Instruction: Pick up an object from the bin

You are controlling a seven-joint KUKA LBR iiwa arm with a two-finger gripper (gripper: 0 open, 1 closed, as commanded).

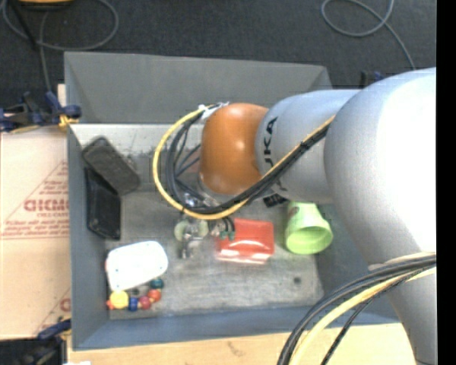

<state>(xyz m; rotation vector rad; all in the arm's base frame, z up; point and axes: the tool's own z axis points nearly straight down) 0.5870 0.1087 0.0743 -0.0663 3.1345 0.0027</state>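
Where the gripper (187,238) hangs just beside the red packet (245,240), we judge it placed for grasping. Spread or closed: we cannot tell

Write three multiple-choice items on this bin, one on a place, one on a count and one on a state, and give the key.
1. The green cup lies: A) by the left wall B) at the right of the bin, beside the red packet C) on the cardboard.
2. Black things at the left: A) two B) four C) none.
3. The red packet: A) hangs in the air B) stands on the cup C) lies on the floor.
Key: 1 B, it lies right of the packet; 2 A, a tilted black block and a black slab; 3 C, it lies flat beside the gripper.
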